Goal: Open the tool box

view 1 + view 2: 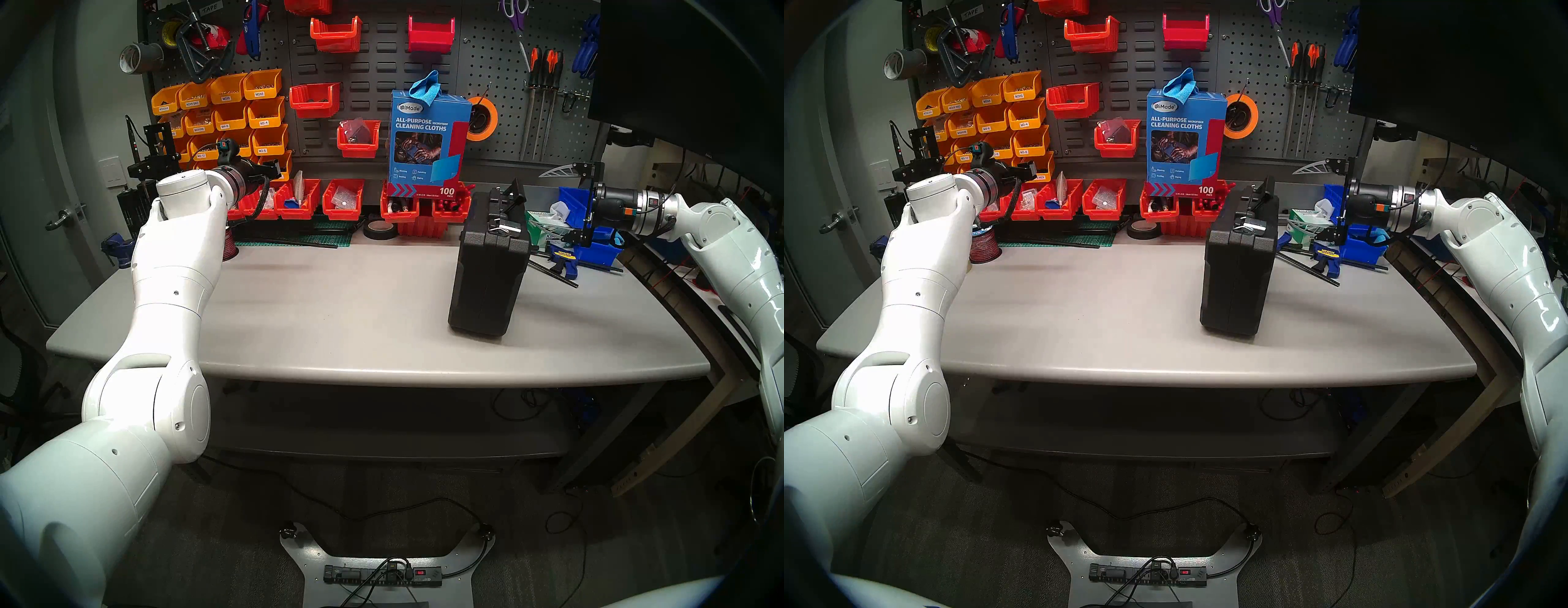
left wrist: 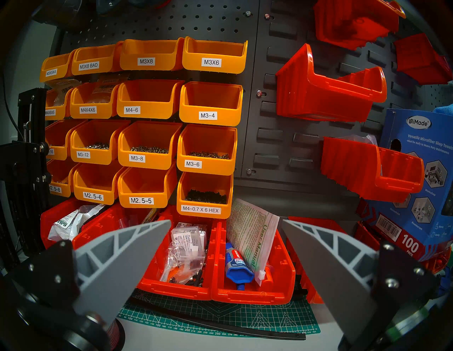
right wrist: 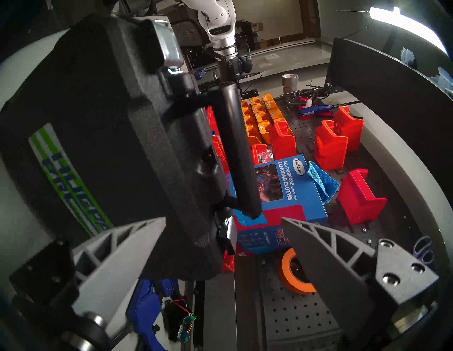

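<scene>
The black tool box (image 1: 488, 271) stands upright and shut on the grey table (image 1: 339, 322), right of centre. Its handle (image 1: 515, 193) is on top, with a silver latch (image 1: 502, 227) beside it. The right wrist view shows the case (image 3: 110, 122) close up, with its green-white-blue label (image 3: 68, 181), handle (image 3: 235, 147) and two silver latches (image 3: 169, 49). My right gripper (image 1: 551, 204) is open and empty, just right of the case's top, apart from it. My left gripper (image 2: 225, 223) is open and empty at the far left (image 1: 273, 169), facing the wall bins.
A blue cleaning-cloths box (image 1: 428, 140) stands on red bins (image 1: 339, 199) behind the case. Yellow screw bins (image 1: 229, 114) hang at the back left. A blue bin (image 1: 594, 250), a clamp (image 1: 560, 259) and a tissue box lie at the back right. A tape roll (image 1: 379, 229) and a green mat (image 1: 297, 240) lie at the back.
</scene>
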`<action>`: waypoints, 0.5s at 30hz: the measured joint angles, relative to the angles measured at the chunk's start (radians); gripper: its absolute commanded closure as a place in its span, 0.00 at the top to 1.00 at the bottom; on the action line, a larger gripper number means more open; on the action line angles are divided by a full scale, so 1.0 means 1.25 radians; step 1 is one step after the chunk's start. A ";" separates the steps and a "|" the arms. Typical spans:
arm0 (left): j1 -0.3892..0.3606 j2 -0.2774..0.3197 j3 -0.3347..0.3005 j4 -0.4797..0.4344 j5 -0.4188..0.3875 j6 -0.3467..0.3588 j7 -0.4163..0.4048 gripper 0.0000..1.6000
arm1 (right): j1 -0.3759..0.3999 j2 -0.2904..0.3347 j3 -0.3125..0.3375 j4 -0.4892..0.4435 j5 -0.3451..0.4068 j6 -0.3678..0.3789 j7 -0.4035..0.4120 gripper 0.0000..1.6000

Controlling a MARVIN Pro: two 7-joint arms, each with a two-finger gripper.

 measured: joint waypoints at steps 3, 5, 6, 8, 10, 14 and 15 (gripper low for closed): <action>0.000 0.000 0.000 0.000 0.000 0.000 0.000 1.00 | -0.026 0.018 0.011 0.016 0.000 0.000 -0.031 1.00; 0.000 0.000 0.000 0.000 0.000 0.000 0.000 1.00 | -0.042 0.028 0.018 0.029 -0.002 0.000 -0.053 1.00; 0.000 0.000 0.000 0.000 0.000 0.000 0.000 1.00 | -0.051 0.034 0.023 0.038 -0.004 0.000 -0.064 1.00; 0.000 0.000 0.000 0.000 0.000 0.000 0.000 1.00 | -0.064 0.043 0.031 0.053 -0.009 0.000 -0.087 1.00; 0.000 0.000 0.000 0.000 0.000 0.000 0.000 1.00 | -0.076 0.052 0.041 0.070 -0.016 0.000 -0.110 1.00; 0.000 0.000 0.000 0.000 0.000 0.000 0.000 1.00 | -0.103 0.067 0.065 0.101 -0.030 0.000 -0.162 1.00; 0.000 0.000 0.000 0.000 0.000 0.000 0.000 1.00 | -0.109 0.069 0.070 0.106 -0.033 0.000 -0.173 1.00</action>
